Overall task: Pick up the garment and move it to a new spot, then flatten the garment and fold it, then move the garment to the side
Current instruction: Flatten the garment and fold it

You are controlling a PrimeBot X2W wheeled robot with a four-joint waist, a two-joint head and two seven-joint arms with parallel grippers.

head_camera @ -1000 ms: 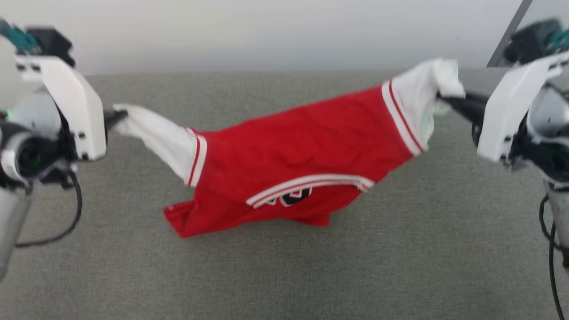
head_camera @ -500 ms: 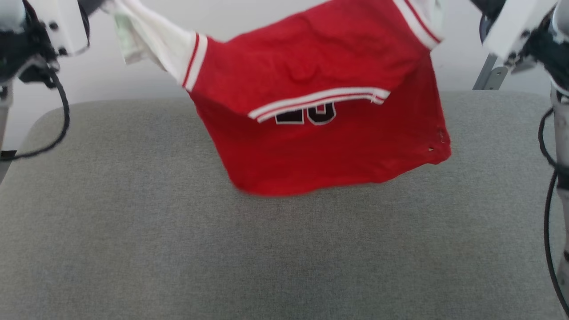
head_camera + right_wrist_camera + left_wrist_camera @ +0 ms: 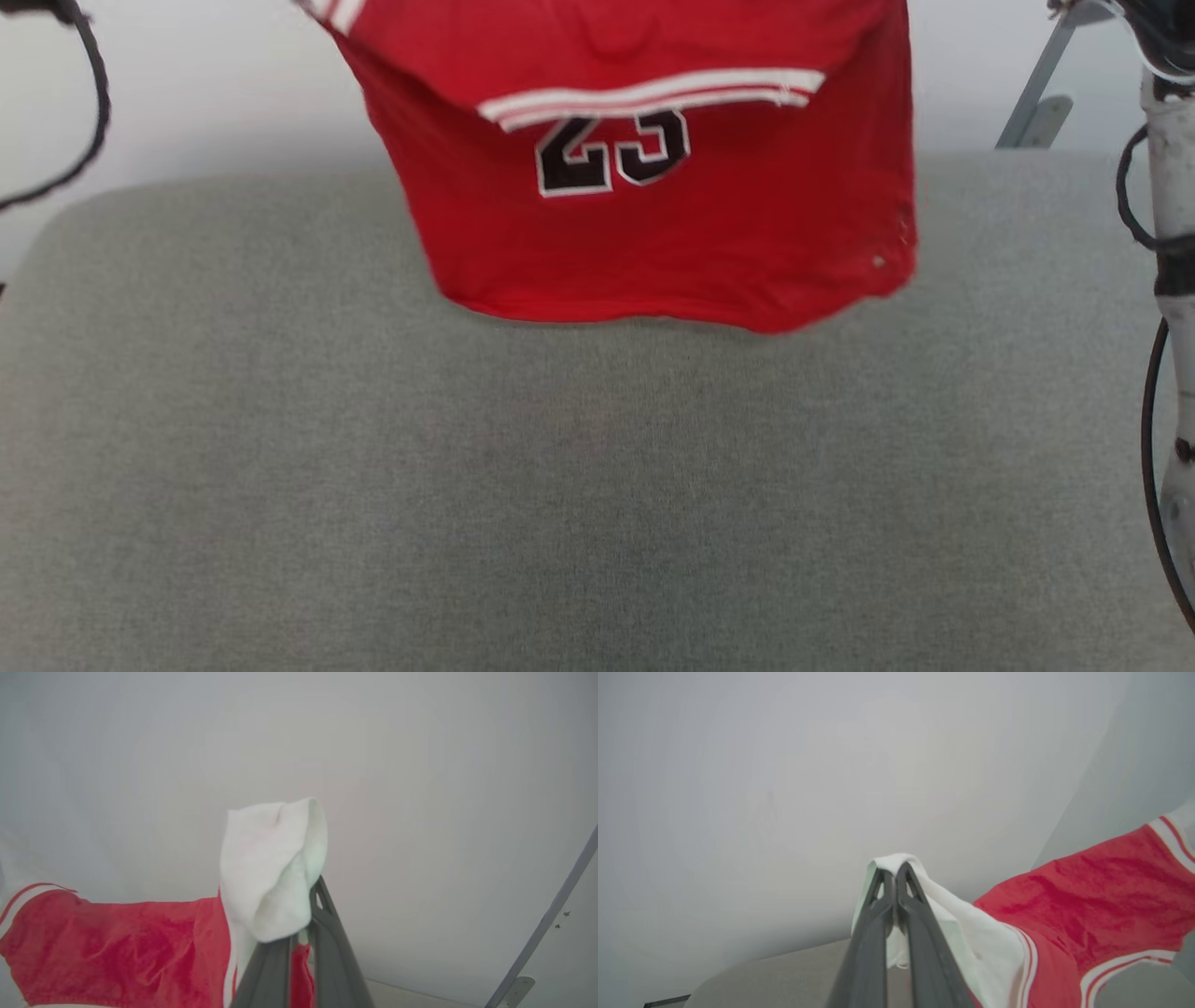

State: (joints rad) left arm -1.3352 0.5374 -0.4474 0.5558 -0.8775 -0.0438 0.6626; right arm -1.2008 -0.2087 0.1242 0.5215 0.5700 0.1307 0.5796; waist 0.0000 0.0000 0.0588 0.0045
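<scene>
While both arms hold the garment (image 3: 653, 215) up by its white sleeves, the left pincer (image 3: 892, 870) shut tight on one sleeve tip and the right pincer (image 3: 308, 896) clamped on the other, the red body hangs spread between them, with its hem over the far part of the grey bench (image 3: 597, 504). You look to be in the carry step, taking it to a new spot. Next you'd want to lower both ends evenly, hem first, and draw it along the bench so it lands flat rather than bunched.

the garment (image 3: 653, 224) hangs above the grey cushion (image 3: 560, 495).
</scene>
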